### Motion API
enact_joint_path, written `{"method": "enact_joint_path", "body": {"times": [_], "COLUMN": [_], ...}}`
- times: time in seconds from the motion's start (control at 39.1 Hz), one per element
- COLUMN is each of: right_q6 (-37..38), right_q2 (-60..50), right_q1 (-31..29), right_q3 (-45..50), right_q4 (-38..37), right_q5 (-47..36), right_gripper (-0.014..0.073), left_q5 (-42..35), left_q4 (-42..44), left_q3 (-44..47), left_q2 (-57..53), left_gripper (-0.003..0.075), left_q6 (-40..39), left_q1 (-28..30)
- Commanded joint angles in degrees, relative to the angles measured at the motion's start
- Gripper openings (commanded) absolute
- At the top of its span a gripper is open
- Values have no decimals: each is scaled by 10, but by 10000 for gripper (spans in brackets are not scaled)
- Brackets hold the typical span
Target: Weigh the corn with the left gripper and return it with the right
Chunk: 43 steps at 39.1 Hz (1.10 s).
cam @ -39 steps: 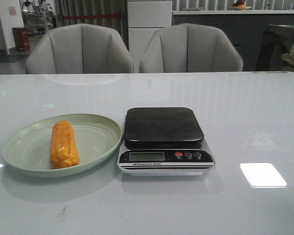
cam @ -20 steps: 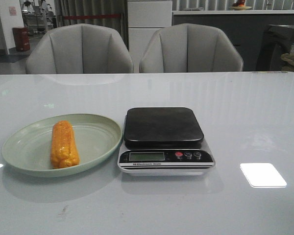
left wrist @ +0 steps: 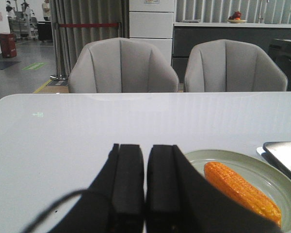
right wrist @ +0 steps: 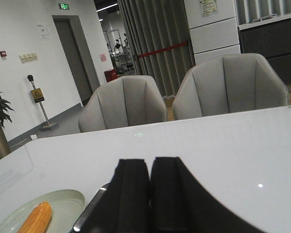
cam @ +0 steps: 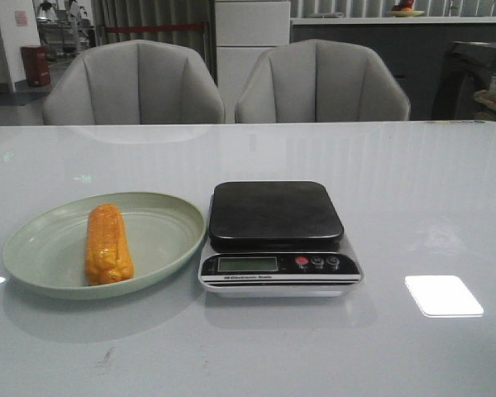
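Corn (cam: 108, 245) lies lengthwise in the pale green plate (cam: 33, 240), left of the scale (cam: 278, 238) on the white table (cam: 422, 198); plate rim sits just beside the scale's left edge. Scale platform is bare, display blank or unreadable. Left gripper (left wrist: 145, 182): fingers pressed together, holding nothing, held above the table near the plate. Right gripper (right wrist: 149, 191): fingers together as well, empty, near the scale. Two grey chairs (cam: 136, 83) stand behind the table.

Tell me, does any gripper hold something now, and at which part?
Nothing is held. The left gripper and right gripper are shut and empty; the corn lies untouched on the plate.
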Motion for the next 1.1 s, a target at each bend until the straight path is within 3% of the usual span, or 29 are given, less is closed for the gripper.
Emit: {"method": "enact_joint_path", "body": {"times": [0.0, 0.2, 1.07], "right_q6": [-3, -3, -13], "right_q2": [6, 6, 6], "right_q1": [0, 0, -1], "right_q3": [-14, -14, -14], "right_q4": [1, 1, -4], "right_q5": [-43, -43, -38], "right_gripper": [158, 158, 158], "left_q5": [-47, -45, -45], "left_q4": [1, 1, 1], "left_q3": [18, 18, 18], "left_q2": [-12, -12, -12], "left_gripper": [113, 114, 113], "left_q6": [-19, -19, -19], "left_q1": [17, 39, 39]}}
